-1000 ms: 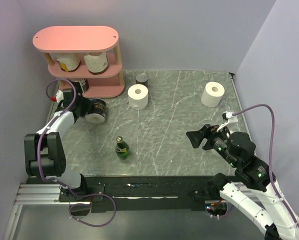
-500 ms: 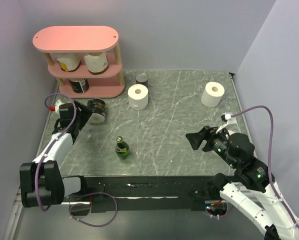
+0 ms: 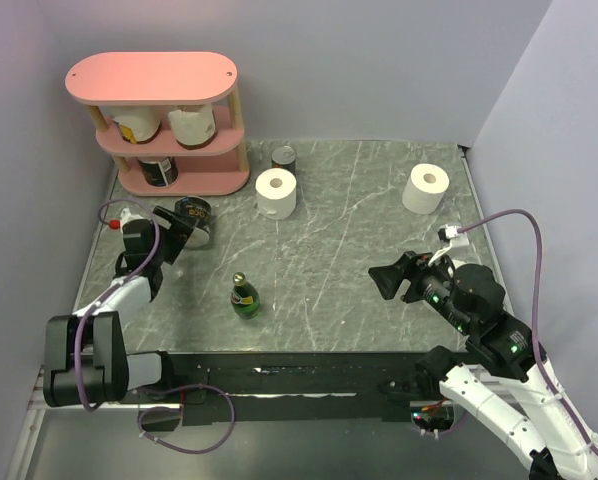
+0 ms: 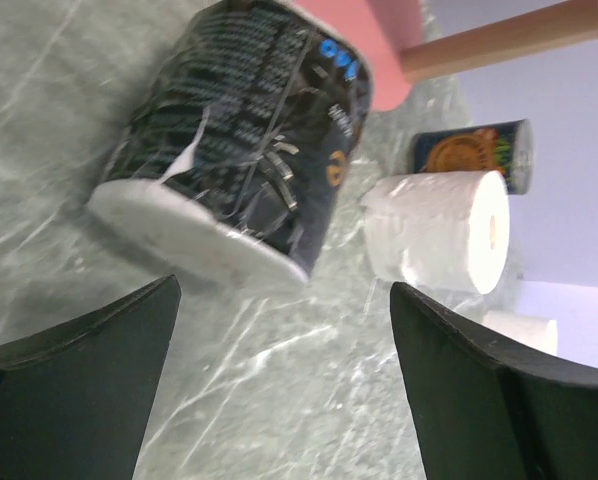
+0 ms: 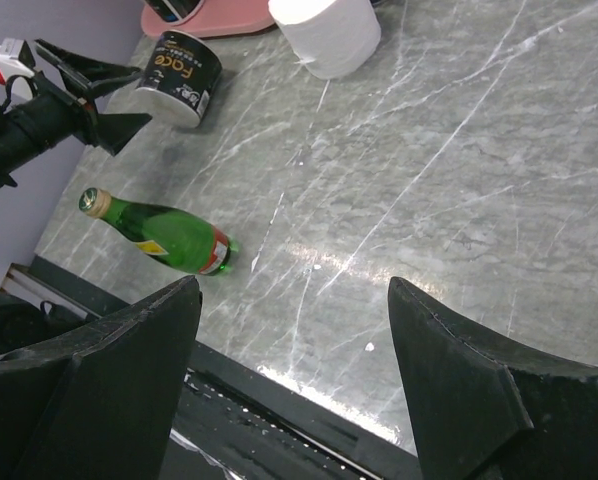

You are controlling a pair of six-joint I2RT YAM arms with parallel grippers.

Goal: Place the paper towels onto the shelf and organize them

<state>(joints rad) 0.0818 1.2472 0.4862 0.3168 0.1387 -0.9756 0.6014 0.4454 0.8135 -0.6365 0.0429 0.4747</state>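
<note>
L gripper [image 3: 171, 231] fingers wide, empty (dark-wrapped roll [image 3: 195, 220] sits just at their 2 o'clock, on table [image 3: 379, 200]). R gripper [image 3: 389, 283] fingers wide too, nothing held.

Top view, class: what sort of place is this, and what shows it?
Probably a robot test cell: left arm and right arm bolted by a walled-in table, pink shelf and paper towels as props.

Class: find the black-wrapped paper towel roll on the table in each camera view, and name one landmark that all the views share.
Top external: black-wrapped roll at the left, just in front of the pink shelf.
Left wrist: upper centre, large.
Right wrist: upper left.
Shared landmark: the plain white roll, to its right in every view.
</note>
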